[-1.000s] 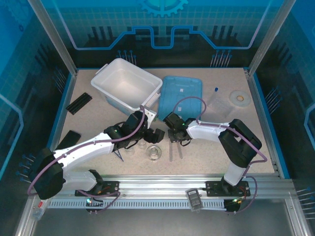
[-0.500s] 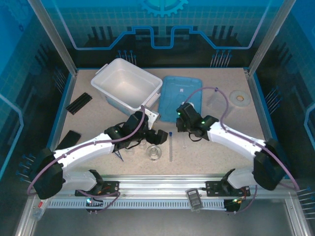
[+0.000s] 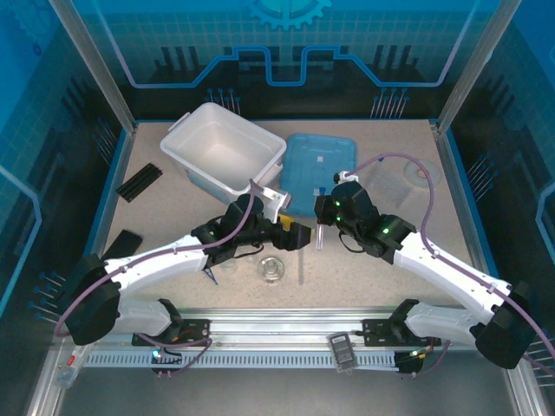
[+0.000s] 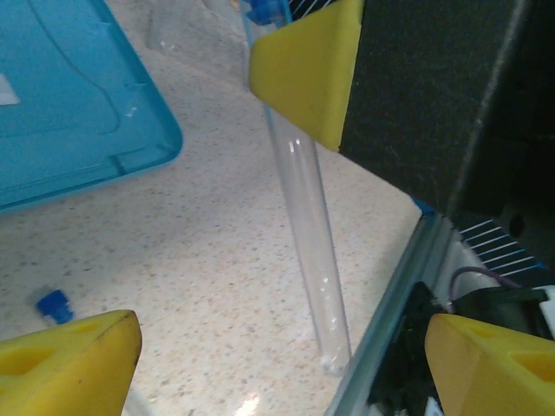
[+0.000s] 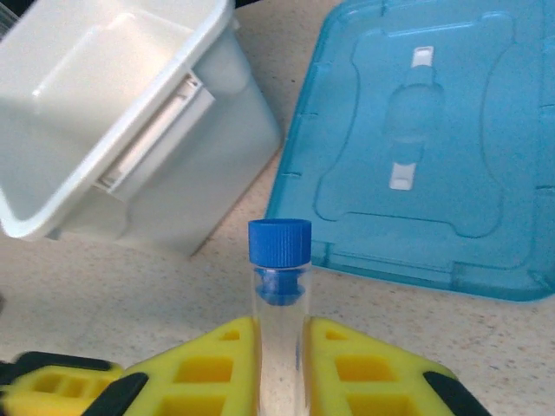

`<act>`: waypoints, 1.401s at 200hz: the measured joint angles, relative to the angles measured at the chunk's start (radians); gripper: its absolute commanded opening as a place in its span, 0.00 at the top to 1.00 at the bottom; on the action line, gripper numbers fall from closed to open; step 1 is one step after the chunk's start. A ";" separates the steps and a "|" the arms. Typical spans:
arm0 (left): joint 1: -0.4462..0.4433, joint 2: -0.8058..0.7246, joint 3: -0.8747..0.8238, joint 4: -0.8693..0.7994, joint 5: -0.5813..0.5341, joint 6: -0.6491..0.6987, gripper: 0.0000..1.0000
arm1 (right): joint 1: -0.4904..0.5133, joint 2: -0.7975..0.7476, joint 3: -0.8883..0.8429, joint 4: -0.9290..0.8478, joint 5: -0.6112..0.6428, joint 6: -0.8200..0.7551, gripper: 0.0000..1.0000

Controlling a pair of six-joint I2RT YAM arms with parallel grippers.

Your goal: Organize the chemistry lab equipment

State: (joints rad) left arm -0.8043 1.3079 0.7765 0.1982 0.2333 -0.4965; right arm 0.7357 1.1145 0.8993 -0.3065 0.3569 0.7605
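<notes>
Your right hand [image 5: 280,360] is pinching a blue-capped tube [image 5: 279,260] upright, near the blue lid [image 5: 434,130] and the white bin [image 5: 104,104]. Your left hand [image 3: 293,234] is spread wide in the air near that tube's lower end, and a second tube [image 4: 310,225] is lying flat on the worktop [image 4: 199,260].

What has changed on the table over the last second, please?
The right gripper, shut on a blue-capped tube, has lifted it off the table toward the blue lid, its arm swinging out to the right. The open left gripper rose and moved right toward the held tube; the other tube still lies flat. The white bin, lid and glass dish stayed put.
</notes>
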 measured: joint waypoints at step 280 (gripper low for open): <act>-0.018 0.068 -0.005 0.101 0.044 -0.070 0.87 | 0.047 -0.034 -0.035 0.135 0.063 0.120 0.51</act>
State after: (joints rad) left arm -0.8223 1.3758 0.7715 0.2993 0.2775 -0.5663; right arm 0.7830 1.0801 0.8642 -0.1711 0.4202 0.8806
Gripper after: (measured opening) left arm 0.161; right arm 0.441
